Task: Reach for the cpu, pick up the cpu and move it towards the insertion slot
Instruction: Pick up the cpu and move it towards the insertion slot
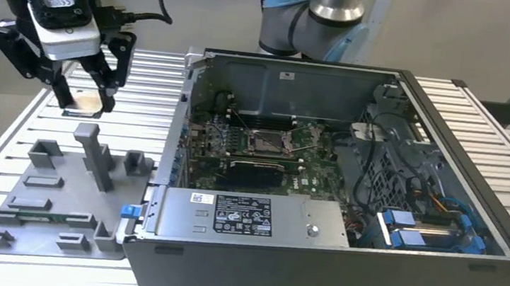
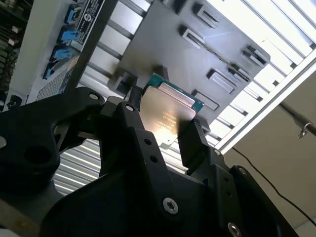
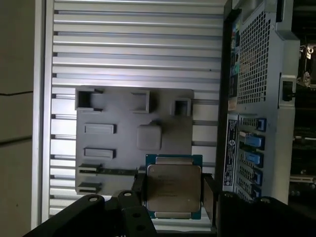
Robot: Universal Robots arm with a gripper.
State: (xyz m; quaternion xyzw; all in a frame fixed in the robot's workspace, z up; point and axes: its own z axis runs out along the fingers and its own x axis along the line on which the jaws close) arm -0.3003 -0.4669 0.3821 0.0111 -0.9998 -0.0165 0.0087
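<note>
My gripper [image 1: 85, 102] hangs over the slatted table at the exterior view's left, beyond the far end of the grey tray [image 1: 50, 200]. It is shut on the cpu [image 1: 83, 102], a flat square chip with a silvery top and a green edge, held by two opposite sides. In both wrist views the cpu [image 2: 165, 111] [image 3: 174, 185] sits between the black fingers [image 2: 192, 143] [image 3: 139, 190], lifted above the tray [image 3: 133, 103]. The insertion slot [image 1: 268, 142], a silver-framed socket with a thin wire lever, lies on the green board inside the open computer case, well to the exterior view's right of the gripper.
The open computer case [image 1: 473, 230] fills the middle and right of the exterior view, its near-left wall [image 1: 187, 100] standing between gripper and socket. Grey fixture blocks [image 1: 97, 155] rise from the tray. The arm's base [image 1: 310, 21] stands behind the case. Cables and blue connectors [image 1: 416, 231] crowd the case's right side.
</note>
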